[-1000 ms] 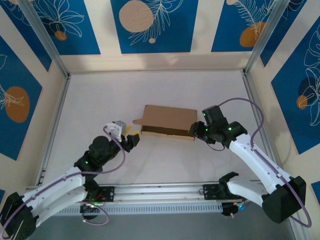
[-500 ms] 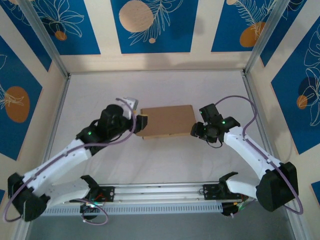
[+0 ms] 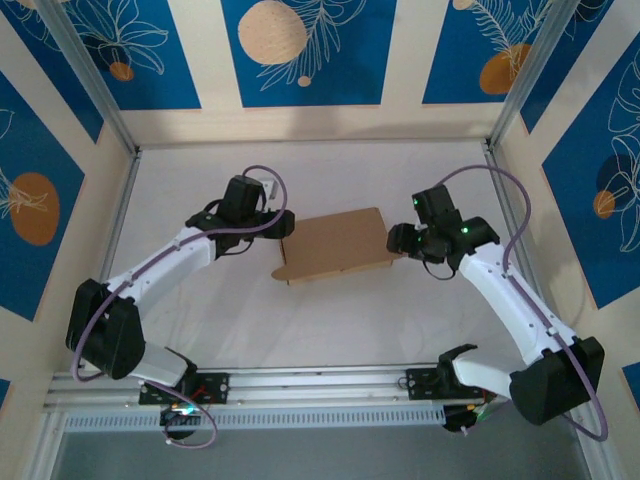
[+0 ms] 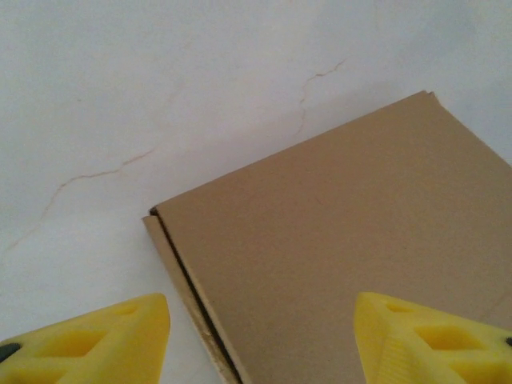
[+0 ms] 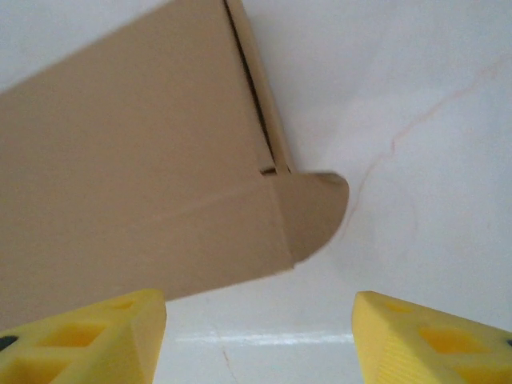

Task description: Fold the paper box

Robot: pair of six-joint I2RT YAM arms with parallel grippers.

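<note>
- At the box's left end, the left gripper (image 3: 283, 222) hovers with fingers apart, holding nothing.
- Between the arms, the paper box (image 3: 335, 245) lies flat, lid down, with a rounded tab (image 3: 284, 274) sticking out at its near left corner.
- Beside its right end, the right gripper (image 3: 400, 240) is spread too, and empty.
- Likely step: closing up. Next, tuck the loose tab while bracing the box.
</note>
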